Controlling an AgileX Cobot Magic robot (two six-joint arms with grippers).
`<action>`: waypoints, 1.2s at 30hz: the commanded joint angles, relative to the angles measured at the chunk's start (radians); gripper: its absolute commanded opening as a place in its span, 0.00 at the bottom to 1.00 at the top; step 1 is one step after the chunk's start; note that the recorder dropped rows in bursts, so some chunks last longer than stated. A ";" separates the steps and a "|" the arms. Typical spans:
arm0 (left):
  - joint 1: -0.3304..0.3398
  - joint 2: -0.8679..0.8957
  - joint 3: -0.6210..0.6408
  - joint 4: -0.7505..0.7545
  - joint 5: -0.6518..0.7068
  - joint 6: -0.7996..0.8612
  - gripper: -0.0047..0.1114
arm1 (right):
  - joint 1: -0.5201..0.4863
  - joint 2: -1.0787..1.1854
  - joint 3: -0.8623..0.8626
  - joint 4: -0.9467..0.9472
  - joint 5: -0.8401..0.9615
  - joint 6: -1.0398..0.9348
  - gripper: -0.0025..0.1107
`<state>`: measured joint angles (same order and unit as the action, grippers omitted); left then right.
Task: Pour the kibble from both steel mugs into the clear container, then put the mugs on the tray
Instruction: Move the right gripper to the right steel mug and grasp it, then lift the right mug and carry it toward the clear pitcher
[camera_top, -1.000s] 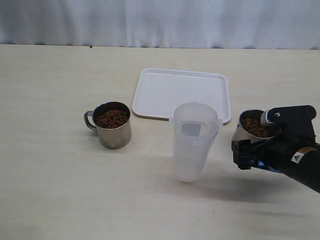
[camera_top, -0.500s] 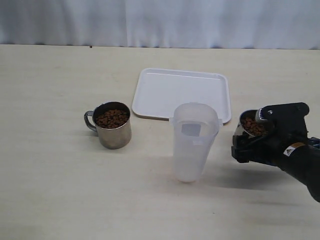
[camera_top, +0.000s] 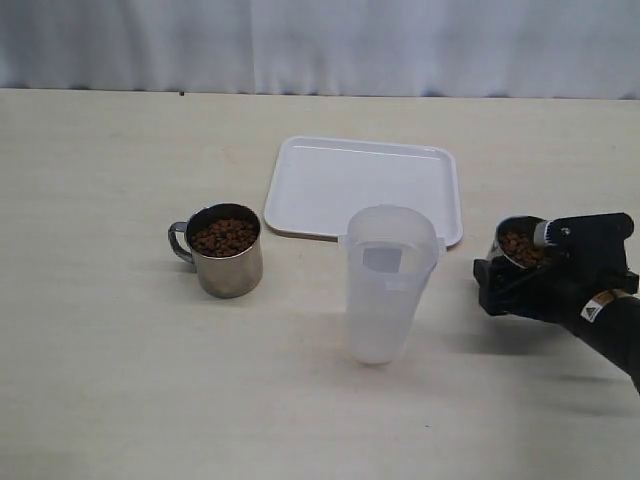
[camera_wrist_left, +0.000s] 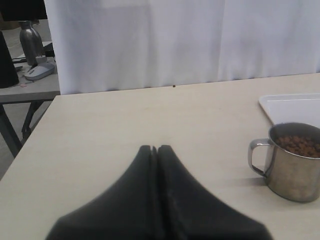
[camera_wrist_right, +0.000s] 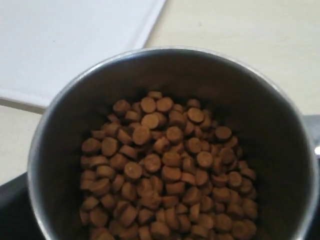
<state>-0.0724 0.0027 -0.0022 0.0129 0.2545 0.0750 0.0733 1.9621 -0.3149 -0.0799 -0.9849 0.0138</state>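
Right of container (camera_top: 388, 290), rt hand (camera_top: 515, 275) open around full mug (camera_top: 518, 243), near upright.

A pale, wood-grained table (camera_top: 120, 380) fills most of the scene, its surface matte and lightly streaked. Behind its far edge hangs a white curtain (camera_top: 320, 45) in soft vertical folds. A tiny dark speck (camera_wrist_left: 173, 86) sits right at that far edge. In the left wrist view a second, grey side table (camera_wrist_left: 30, 90) stands beyond the corner. On it are a grey metal bottle (camera_wrist_left: 31, 42), a pale rounded object like a computer mouse (camera_wrist_left: 39, 71), and a dark shape (camera_wrist_left: 6, 60) cut off by the frame.
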 joint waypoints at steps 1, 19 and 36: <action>0.002 -0.003 0.002 0.002 -0.013 0.001 0.04 | -0.006 0.053 -0.001 -0.007 -0.116 -0.026 0.99; 0.002 -0.003 0.002 0.002 -0.013 0.001 0.04 | -0.006 0.047 -0.030 0.165 -0.016 -0.025 0.08; 0.002 -0.003 0.002 0.002 -0.013 0.001 0.04 | -0.006 -0.854 0.066 0.110 0.587 0.257 0.06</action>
<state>-0.0724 0.0027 -0.0022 0.0129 0.2545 0.0750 0.0727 1.1778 -0.2380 0.1132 -0.3853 0.1482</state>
